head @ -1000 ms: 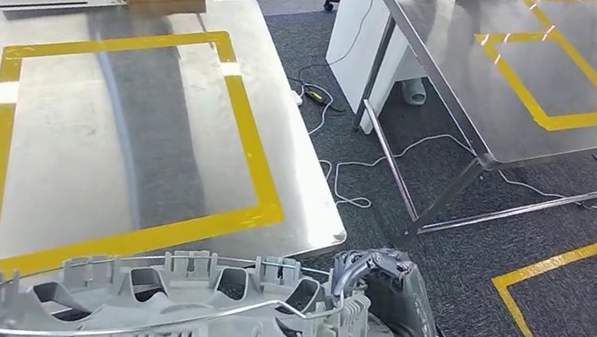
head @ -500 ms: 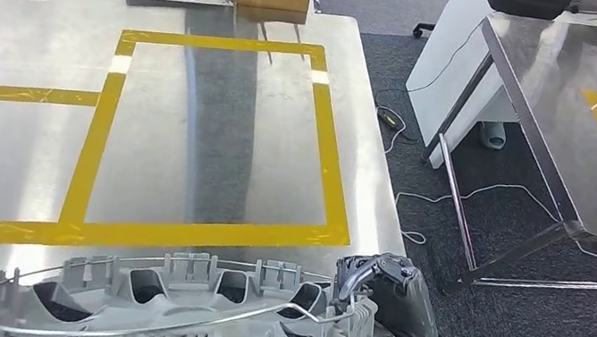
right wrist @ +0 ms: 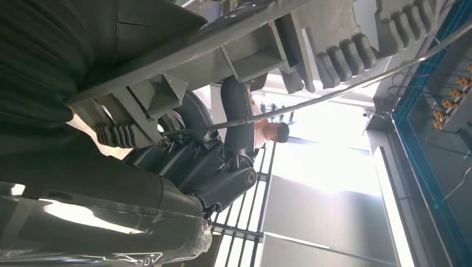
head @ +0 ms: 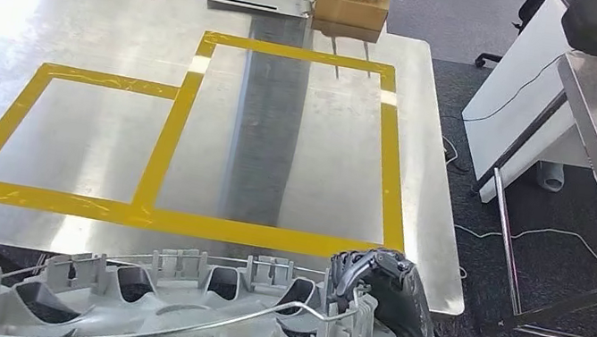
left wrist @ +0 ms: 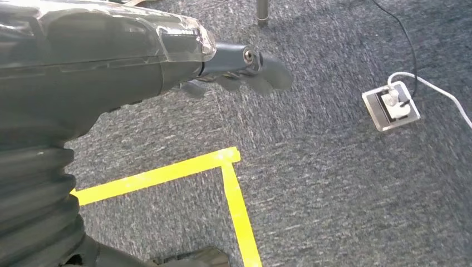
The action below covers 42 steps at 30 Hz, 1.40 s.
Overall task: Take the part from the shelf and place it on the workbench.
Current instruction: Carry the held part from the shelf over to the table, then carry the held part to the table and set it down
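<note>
One right hand (head: 379,294) grips the grey part (head: 190,319); left hand (left wrist: 245,72) seemingly loose, holding nothing.

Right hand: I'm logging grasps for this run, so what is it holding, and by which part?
The right hand grips the grey ribbed part by its rim, on the robot's right side. The left hand holds nothing, hanging over the carpet.

My dark grey right hand (head: 384,291) held the pale grey part (head: 190,319) near the silver workbench (head: 56,21) with yellow tape squares (head: 181,114)
</note>
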{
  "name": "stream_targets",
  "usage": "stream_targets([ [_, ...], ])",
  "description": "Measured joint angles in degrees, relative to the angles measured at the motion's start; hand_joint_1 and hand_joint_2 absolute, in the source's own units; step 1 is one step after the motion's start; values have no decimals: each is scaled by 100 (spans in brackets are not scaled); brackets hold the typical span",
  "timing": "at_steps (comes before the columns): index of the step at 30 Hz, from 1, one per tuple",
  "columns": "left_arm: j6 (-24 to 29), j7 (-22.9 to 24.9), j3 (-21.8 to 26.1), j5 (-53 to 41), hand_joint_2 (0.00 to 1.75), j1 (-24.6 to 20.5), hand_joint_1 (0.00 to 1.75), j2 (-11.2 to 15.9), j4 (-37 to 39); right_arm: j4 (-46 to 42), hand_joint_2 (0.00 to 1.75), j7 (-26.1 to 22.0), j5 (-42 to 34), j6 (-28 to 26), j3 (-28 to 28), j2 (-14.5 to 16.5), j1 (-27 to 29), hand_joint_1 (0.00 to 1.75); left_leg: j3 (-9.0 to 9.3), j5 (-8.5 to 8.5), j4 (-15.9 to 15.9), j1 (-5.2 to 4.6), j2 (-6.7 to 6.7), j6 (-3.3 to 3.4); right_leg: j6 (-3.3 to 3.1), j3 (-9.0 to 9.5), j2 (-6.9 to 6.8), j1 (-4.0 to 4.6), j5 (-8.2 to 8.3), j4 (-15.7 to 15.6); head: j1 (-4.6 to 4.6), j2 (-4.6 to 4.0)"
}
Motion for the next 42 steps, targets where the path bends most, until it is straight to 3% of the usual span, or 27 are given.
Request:
stream_targets([
  [1,1,7,-2,-1,175,2,0,1,2,5,175,-1,-9,2,1,-1,0,175,-5,2,-2,-6,-58,45,13,13,6,-14,-24,6,19,0],
  [3,5,21,-3,-2,175,-8,0,2,5,11,175,-3,-17,4,2,-2,6,175,-8,20,-9,-8,-210,112,30,-51,223,-45,-242,234,32,0],
  [5,8,29,-10,-3,175,-24,0,-4,8,16,175,0,-28,-11,0,-5,30,175,-16,40,-15,-25,-370,164,14,-301,525,-47,-652,904,49,0],
  [7,13,36,-26,4,175,-25,0,-18,9,37,175,33,-50,-75,0,-8,68,175,-24,55,-15,-67,-536,204,-42,-594,624,-14,-898,1568,60,0],
  [8,20,39,-33,12,175,-19,0,-24,10,56,175,68,-67,-121,-1,-7,83,175,-25,62,-15,-95,-616,220,-94,-651,637,13,-863,1659,64,0],
  [9,27,40,-37,23,175,-13,0,-29,11,75,175,109,-87,-161,-2,-5,90,175,-25,72,-16,-124,-688,235,-166,-613,648,52,-714,1523,67,0],
  [12,46,32,-39,41,175,-1,0,-61,12,111,175,192,-127,-234,-5,-1,86,175,-27,113,-39,-183,-846,269,-480,-222,711,216,-142,469,66,0],
  [14,61,24,-42,57,175,25,0,-92,15,121,175,262,-5,-348,-4,11,61,175,-40,157,-71,-165,-881,239,-611,-94,730,288,-37,114,57,0],
  [15,66,15,-45,72,175,42,0,-103,17,128,175,341,201,-484,0,21,44,175,-43,184,-99,-153,-885,207,-630,-84,726,301,-10,62,54,0],
  [17,76,-9,-60,99,175,64,0,-110,20,140,175,668,1031,-900,24,44,-7,175,-57,188,-120,-149,-807,150,-614,-22,706,268,119,-141,59,0],
  [18,79,-17,-77,105,175,64,0,-110,20,150,175,947,1672,-1153,61,58,-69,175,-97,111,-55,-159,-731,118,-592,7,694,243,197,-254,48,-1],
  [21,75,32,-148,79,175,43,0,-110,20,284,175,1953,3628,-1727,283,113,-409,175,-438,-390,693,-119,-578,-6,-499,-9,651,188,327,-390,-16,-2],
  [23,69,78,-188,60,175,40,0,-112,20,451,175,2245,4135,-1882,412,161,-600,175,-574,-514,1071,-60,-574,-101,-446,-58,605,153,338,-361,-34,-1],
  [24,68,91,-208,54,175,41,0,-111,20,519,175,2280,4189,-1917,461,185,-667,175,-508,-435,1009,-31,-566,-153,-412,-79,583,125,330,-330,-36,-1],
  [26,48,112,-246,31,175,34,0,-109,20,608,175,2328,4268,-1933,577,240,-806,175,-135,-151,440,26,-503,-268,-309,-129,553,64,273,-206,-45,0],
  [27,22,132,-275,4,175,21,0,-121,20,680,175,2382,4384,-1932,658,272,-924,175,30,-69,170,44,-467,-289,-247,-167,550,52,227,-111,-66,0],
  [29,-61,213,-352,-90,175,-18,0,-144,19,953,175,2535,4776,-1979,858,383,-1272,175,148,-65,-55,44,-420,-180,-155,-246,564,56,170,39,-72,0],
  [31,-162,343,-457,-224,175,-67,0,-177,19,1407,175,2696,5282,-2146,1066,564,-1686,175,117,-58,-33,27,-413,-1,-122,-287,583,53,170,76,-38,0],
  [33,-238,456,-568,-334,175,-132,0,-226,14,1955,175,2801,5675,-2351,1235,776,-2070,175,106,-28,-42,23,-410,83,-89,-345,602,36,69,195,-13,0],
  [34,-255,490,-616,-362,175,-165,0,-248,11,2216,175,2821,5774,-2426,1295,873,-2234,175,101,-15,-48,24,-410,114,-70,-430,611,31,-66,396,-6,0],
  [37,-283,524,-747,-385,175,-211,0,-270,9,2916,175,2825,5878,-2536,1443,1083,-2563,175,80,5,-51,-4,-403,154,-59,-844,623,34,-543,1389,22,0],
  [39,-320,539,-833,-409,175,-216,0,-271,9,3357,175,2973,6118,-2534,1567,1191,-2699,175,72,12,-51,-47,-401,167,-122,-930,629,53,-505,1591,37,0],
  [40,-346,554,-879,-430,175,-225,0,-275,9,3578,175,3080,6301,-2535,1634,1251,-2790,175,70,17,-51,-74,-407,175,-187,-843,639,76,-335,1393,41,0],
  [42,-395,588,-980,-475,175,-264,0,-301,9,4085,175,3223,6580,-2566,1753,1389,-3039,175,61,39,-65,-103,-428,193,-393,-549,701,151,47,716,30,0],
])
